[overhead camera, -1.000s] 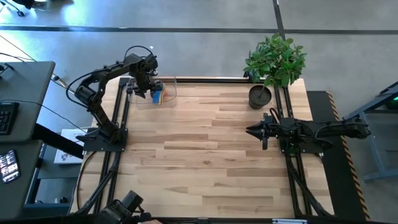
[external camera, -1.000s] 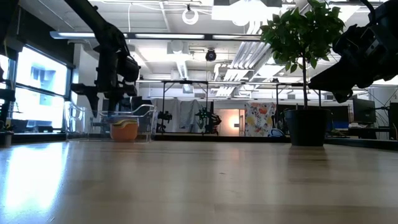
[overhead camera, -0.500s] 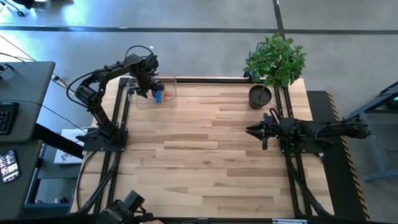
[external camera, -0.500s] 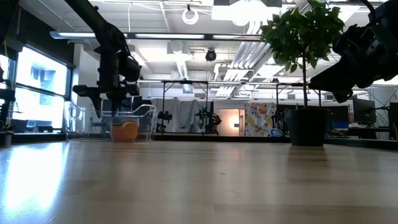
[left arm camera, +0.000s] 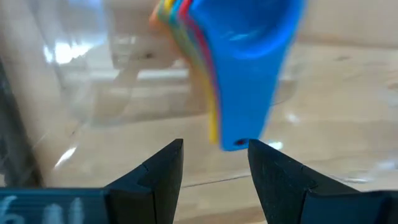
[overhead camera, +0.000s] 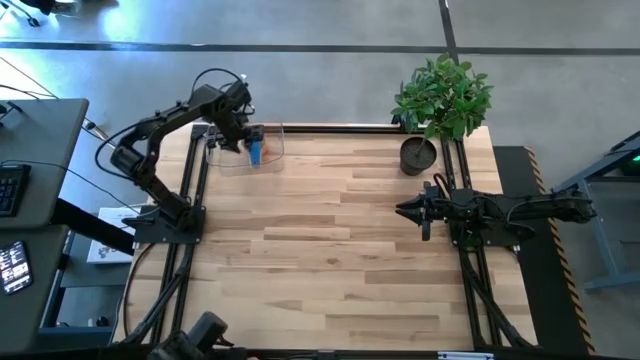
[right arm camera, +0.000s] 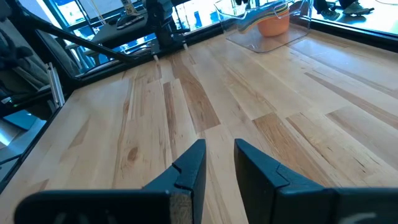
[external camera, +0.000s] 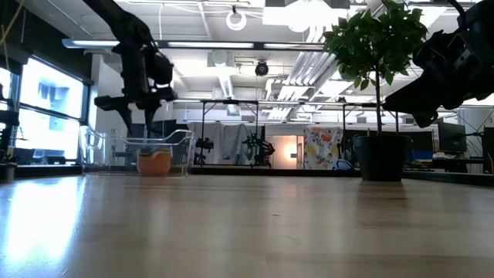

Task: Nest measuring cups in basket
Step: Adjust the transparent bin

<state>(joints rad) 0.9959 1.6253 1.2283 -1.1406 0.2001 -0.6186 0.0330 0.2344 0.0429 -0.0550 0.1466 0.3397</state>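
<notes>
The measuring cups (left arm camera: 249,56) sit nested in one stack inside the clear basket (overhead camera: 272,140) at the table's far left, a blue cup on top and orange, yellow and red rims showing beneath it. In the low view the stack (external camera: 154,161) rests on the basket's floor. My left gripper (left arm camera: 214,152) hovers open above the basket, pointing down, its fingers on either side of the blue handle's end and clear of it. My right gripper (overhead camera: 405,210) waits at the table's right side, open, holding nothing.
A dark pot with a green plant (overhead camera: 418,155) stands at the far right corner, just beyond my right gripper. The wooden table (overhead camera: 330,250) between the two arms is bare. Dark rails run along the left and right edges.
My left gripper has risen straight up from inside the basket and now stands higher above it, still open. The blue cup's handle has moved over the other handles, and the nested cups are still in the basket.
</notes>
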